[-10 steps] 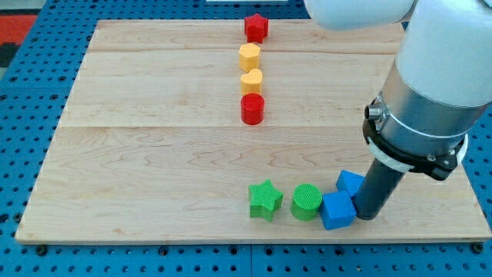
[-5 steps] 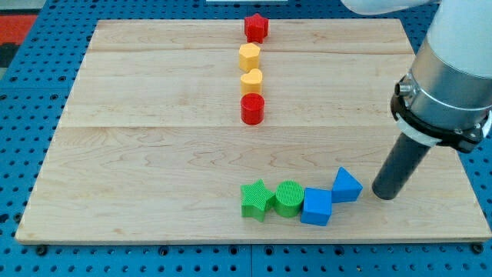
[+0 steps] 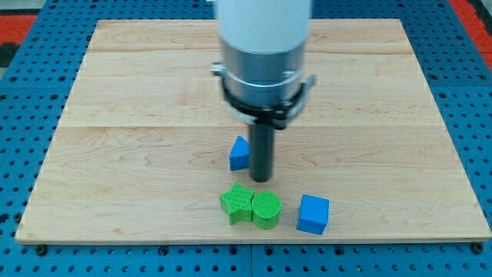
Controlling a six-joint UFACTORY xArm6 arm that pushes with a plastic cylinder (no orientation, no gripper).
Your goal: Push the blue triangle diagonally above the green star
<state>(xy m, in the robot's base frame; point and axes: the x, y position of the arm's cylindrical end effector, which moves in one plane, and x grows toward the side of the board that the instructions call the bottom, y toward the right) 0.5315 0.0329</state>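
Our rod carries no gripper, so nothing is held; my tip [image 3: 261, 178] rests on the worktop [image 3: 115, 154] just below the frame's centre, pressed against the right side of the blue triangle [image 3: 239, 154]. We judge that contact suits a leftward shove. The triangle sits just above the green star [image 3: 236, 204], slightly to its right, so it may already be near a diagonal spot. The star touches the green cylinder [image 3: 267, 209], which lies directly below my tip. A blue cube [image 3: 313, 214] stands apart at lower right. The arm's body hides whatever lies behind it at upper centre.
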